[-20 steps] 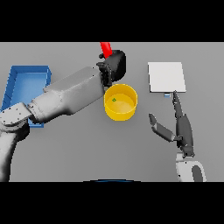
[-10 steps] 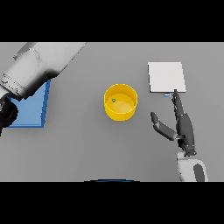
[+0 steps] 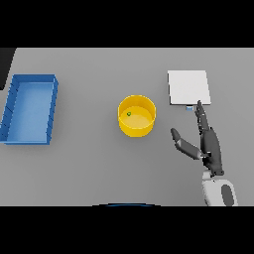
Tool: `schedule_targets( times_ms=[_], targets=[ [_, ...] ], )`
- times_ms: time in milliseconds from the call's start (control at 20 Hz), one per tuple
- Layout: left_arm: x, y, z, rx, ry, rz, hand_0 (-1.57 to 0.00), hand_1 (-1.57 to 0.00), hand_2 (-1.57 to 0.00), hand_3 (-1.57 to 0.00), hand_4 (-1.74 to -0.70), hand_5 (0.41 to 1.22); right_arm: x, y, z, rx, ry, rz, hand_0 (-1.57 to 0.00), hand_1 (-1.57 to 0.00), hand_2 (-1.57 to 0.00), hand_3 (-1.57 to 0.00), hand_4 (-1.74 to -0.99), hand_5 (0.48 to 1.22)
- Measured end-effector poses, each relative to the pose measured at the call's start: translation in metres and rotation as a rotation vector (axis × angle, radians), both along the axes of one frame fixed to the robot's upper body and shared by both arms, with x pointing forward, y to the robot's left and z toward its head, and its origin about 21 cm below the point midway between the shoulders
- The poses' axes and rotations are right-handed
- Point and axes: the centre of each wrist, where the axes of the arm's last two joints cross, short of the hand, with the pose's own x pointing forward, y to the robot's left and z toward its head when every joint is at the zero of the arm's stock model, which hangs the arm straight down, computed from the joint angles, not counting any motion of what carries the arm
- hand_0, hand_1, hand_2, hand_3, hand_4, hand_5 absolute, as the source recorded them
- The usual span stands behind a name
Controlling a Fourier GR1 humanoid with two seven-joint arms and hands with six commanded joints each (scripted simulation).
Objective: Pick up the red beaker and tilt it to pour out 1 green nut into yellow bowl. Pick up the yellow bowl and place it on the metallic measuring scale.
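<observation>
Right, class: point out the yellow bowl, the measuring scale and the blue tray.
yellow bowl (image 3: 145, 123): head view, front wall.
measuring scale (image 3: 188, 87): head view, middle of its plate.
blue tray (image 3: 30, 107): head view, bare floor.

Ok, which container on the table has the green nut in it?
The yellow bowl at the table's centre: a green nut lies inside. The blue tray on the left shows only its bare floor.

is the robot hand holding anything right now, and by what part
Nothing is held. The right robot hand is open, apart from the round yellow bowl; the left is out of view.
</observation>
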Motion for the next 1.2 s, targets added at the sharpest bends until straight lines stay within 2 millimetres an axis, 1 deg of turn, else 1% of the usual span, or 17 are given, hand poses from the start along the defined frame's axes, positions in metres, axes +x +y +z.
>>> schedule_targets(
  times_ms=[150,200,250,300,350,500,550,600,650,750,800,900,1000,1050,1100,1150,1200],
  targets=[
    [-0.009,0.041,-0.026,-0.191,-0.029,0.159,-1.57,-1.57,-1.57,-1.43,-1.74,1.221,0.001,-0.003,0.001,-0.018,-0.004,0.001,0.0,0.0,0.0,0.0,-1.217,0.599],
    [-0.013,0.054,-0.04,-0.267,-0.04,0.203,-1.57,-1.57,-1.57,-1.45,-1.74,1.221,0.0,0.0,0.001,-0.019,-0.007,0.008,0.0,0.0,0.0,0.0,-1.212,0.604],
    [-0.018,0.062,-0.046,-0.326,-0.058,0.24,-1.57,-1.57,-1.57,-1.45,-1.74,1.221,0.0,-0.002,0.001,-0.028,0.011,0.011,0.0,0.0,0.0,0.0,-1.212,0.61],
    [-0.025,0.07,-0.059,-0.363,-0.058,0.27,-1.57,-1.57,-1.57,-1.45,-1.74,1.221,0.001,0.003,0.0,-0.038,0.025,0.011,0.0,0.0,0.0,0.0,-1.209,0.62],
    [-0.032,0.075,-0.072,-0.412,-0.06,0.313,-1.57,-1.57,-1.57,-1.46,-1.74,1.221,0.001,0.001,0.002,-0.045,0.012,0.014,0.0,0.0,0.0,0.0,-1.21,0.631],
    [-0.059,0.086,-0.11,-0.503,-0.046,0.419,-1.57,-1.57,-1.57,-1.45,-1.74,1.221,-0.002,0.0,0.002,-0.061,0.001,0.027,0.0,0.0,0.0,0.0,-1.206,0.653],
    [-0.068,0.087,-0.117,-0.519,-0.046,0.445,-1.57,-1.57,-1.57,-1.45,-1.74,1.221,0.002,0.003,0.005,-0.063,0.011,0.025,0.0,0.0,0.0,0.0,-1.206,0.657],
    [-0.076,0.088,-0.127,-0.534,-0.04,0.46,-1.57,-1.57,-1.57,-1.45,-1.74,1.221,0.0,-0.002,0.003,-0.072,0.019,0.025,0.0,0.0,0.0,0.0,-1.21,0.66],
    [-0.084,0.083,-0.14,-0.551,-0.029,0.466,-1.57,-1.57,-1.57,-1.45,-1.74,1.221,-0.001,-0.003,0.003,-0.068,0.026,0.026,0.0,0.0,0.0,0.0,-1.215,0.664],
    [-0.1,0.087,-0.153,-0.573,-0.018,0.501,-1.57,-1.57,-1.57,-1.45,-1.74,1.221,0.003,0.001,0.001,-0.059,0.032,0.027,0.0,0.0,0.0,0.0,-1.218,0.664],
    [-0.105,0.088,-0.163,-0.586,-0.001,0.531,-1.57,-1.57,-1.57,-1.47,-1.74,1.221,0.001,0.001,0.002,-0.057,0.009,0.036,0.0,0.0,0.0,0.0,-1.214,0.664],
    [-0.114,0.086,-0.173,-0.607,0.003,0.537,-1.57,-1.57,-1.57,-1.51,-1.74,1.221,0.0,-0.003,0.0,-0.067,0.022,0.025,0.0,0.0,0.0,0.0,-1.217,0.666],
    [-0.121,0.085,-0.185,-0.618,0.022,0.551,-1.57,-1.57,-1.57,-1.53,-1.74,1.166,0.002,0.0,0.002,-0.062,0.016,0.033,0.0,0.0,0.0,0.0,-1.214,0.666],
    [-0.123,0.084,-0.189,-0.618,0.026,0.559,-1.57,-1.57,-1.57,-1.54,-1.74,1.117,0.002,-0.003,0.002,-0.072,0.015,0.026,0.0,0.0,0.0,0.0,-1.207,0.665],
    [-0.126,0.082,-0.187,-0.614,0.026,0.569,-1.57,-1.57,-1.57,-1.55,-1.74,1.039,0.0,-0.001,0.0,-0.078,0.016,0.027,0.0,0.0,0.0,0.0,-1.203,0.663],
    [-0.126,0.08,-0.19,-0.613,0.035,0.576,-1.57,-1.57,-1.57,-1.55,-1.74,0.967,-0.004,0.001,-0.002,-0.077,0.016,0.027,0.0,0.0,0.0,0.0,-1.205,0.664],
    [-0.125,0.084,-0.191,-0.592,0.047,0.589,-1.57,-1.57,-1.57,-1.55,-1.67,0.908,-0.003,0.0,-0.002,-0.073,0.021,0.024,0.0,0.0,0.0,0.0,-1.202,0.667]
  ],
)
